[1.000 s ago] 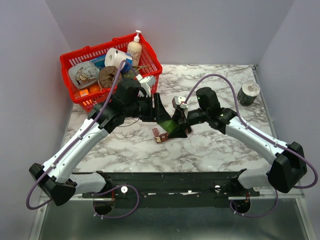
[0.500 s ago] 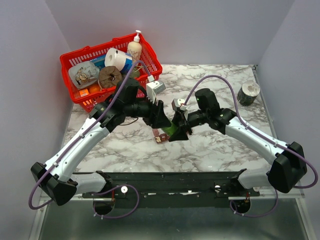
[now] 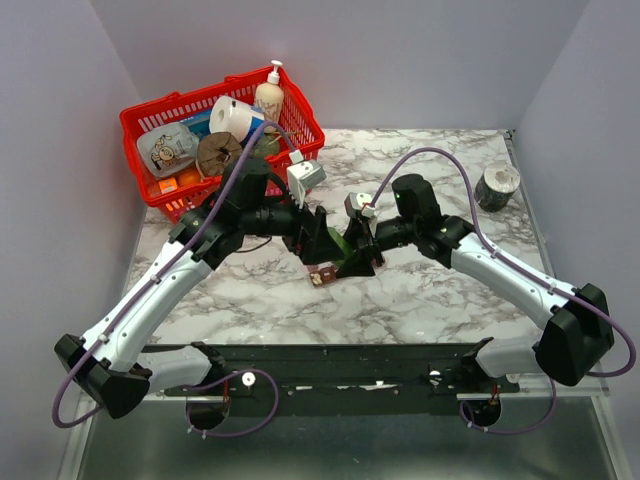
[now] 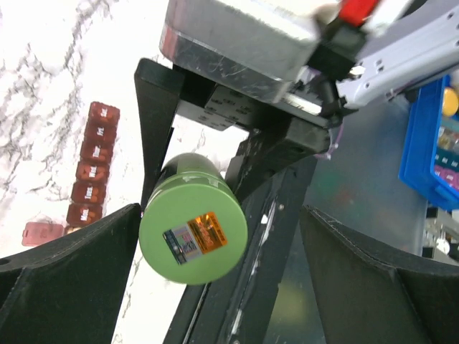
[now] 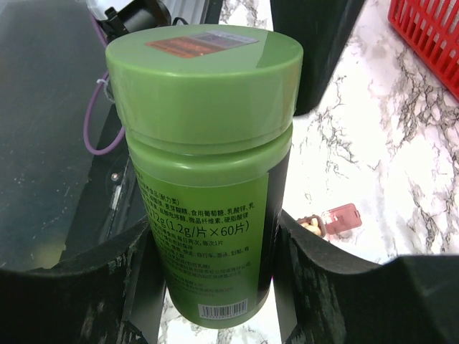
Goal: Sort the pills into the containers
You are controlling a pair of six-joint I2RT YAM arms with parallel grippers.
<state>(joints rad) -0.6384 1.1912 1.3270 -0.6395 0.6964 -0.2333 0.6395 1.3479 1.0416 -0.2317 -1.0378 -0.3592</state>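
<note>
Over the last second the left arm [image 3: 190,270] is lifting its wrist and then dropping it back. The left fingers [image 4: 68,276] are now lining up head-on with the cap of the green pill bottle [image 5: 204,179]. They are standing wide apart with nothing in them, one on each side of the cap. The cap is sitting close to one finger, though I cannot tell whether it is touching.

The right fingers [image 5: 79,301] are staying closed around the lower body of the bottle, holding it tilted above the desk [image 3: 440,290] with the cap pointing at the left wrist. I am reading this as a pause between turns of the unscrewing. The lid is still on, so no pills are coming out of it and the sorting itself is hardly beginning.

The containers [image 4: 92,168] are lying flat on the desk just under the bottle, a dark red strip with the lid at one end flipped open and the others looking shut.

A red basket [image 3: 150,125] full of odds and ends is sitting at the far left, well apart, and a small roll [image 3: 497,186] is resting near the far right edge. Nothing is lying between the left fingers and the cap. The tight spot is the two wrists crowding together right over the strip, where a slipping bottle could be knocking it aside
</note>
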